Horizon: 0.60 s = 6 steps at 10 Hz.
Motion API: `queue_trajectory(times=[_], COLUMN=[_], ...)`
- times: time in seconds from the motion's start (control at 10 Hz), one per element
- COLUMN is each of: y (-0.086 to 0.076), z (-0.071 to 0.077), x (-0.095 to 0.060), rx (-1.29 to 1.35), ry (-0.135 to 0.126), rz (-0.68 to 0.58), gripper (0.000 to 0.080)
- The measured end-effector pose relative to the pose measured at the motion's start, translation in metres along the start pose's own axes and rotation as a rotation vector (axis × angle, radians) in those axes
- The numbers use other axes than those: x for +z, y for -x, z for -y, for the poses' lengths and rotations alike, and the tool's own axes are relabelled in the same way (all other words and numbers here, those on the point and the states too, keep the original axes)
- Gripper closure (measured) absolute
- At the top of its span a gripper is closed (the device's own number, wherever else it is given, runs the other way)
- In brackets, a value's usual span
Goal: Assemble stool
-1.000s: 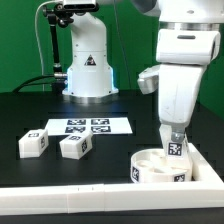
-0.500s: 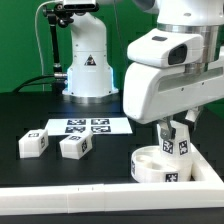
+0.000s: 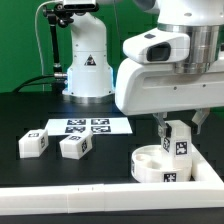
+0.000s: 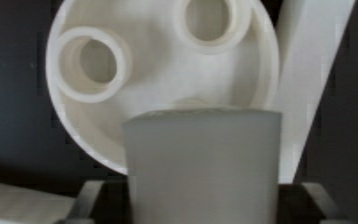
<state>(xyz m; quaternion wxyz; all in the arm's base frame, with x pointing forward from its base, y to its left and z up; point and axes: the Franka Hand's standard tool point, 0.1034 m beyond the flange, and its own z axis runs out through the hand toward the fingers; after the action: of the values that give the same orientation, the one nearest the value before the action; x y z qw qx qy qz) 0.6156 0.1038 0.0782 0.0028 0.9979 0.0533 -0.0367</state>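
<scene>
Leftmost, a loose leg (image 3: 33,143) and a second loose leg (image 3: 75,146) lie by the marker board (image 3: 85,126); at the exterior view's right the seat (image 3: 158,166) sits beside the border wall (image 3: 60,190). Just above it the gripper (image 3: 178,132) is clenched on a third leg (image 3: 180,145), long axis roughly upright

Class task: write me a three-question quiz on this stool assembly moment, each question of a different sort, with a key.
1. How many loose legs lie on the table in front of the marker board, away from the seat? A one, B two, C four.
2. True or false: the seat lies on the marker board.
3. Fill in: the gripper holds a ___ over the seat.
Key: 1 B; 2 false; 3 leg.
</scene>
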Motion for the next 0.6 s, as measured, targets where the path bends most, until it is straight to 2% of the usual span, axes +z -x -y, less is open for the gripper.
queue_trajectory(times=[0.1,0.3,0.4,0.6], y=[0.0002,0.0,-0.0026,-0.0024], z=[0.0004,-0.0017,-0.0021,-0.0005], x=[0.0006,0.0005,0.0,0.0003], rx=[0.088,0.323,0.391,0.538], ry=[-0.008,-0.049,-0.062,-0.063], rz=[-0.002,0.006,-0.006,-0.001], gripper=[0.0459,0.0459,0.0459,0.0459])
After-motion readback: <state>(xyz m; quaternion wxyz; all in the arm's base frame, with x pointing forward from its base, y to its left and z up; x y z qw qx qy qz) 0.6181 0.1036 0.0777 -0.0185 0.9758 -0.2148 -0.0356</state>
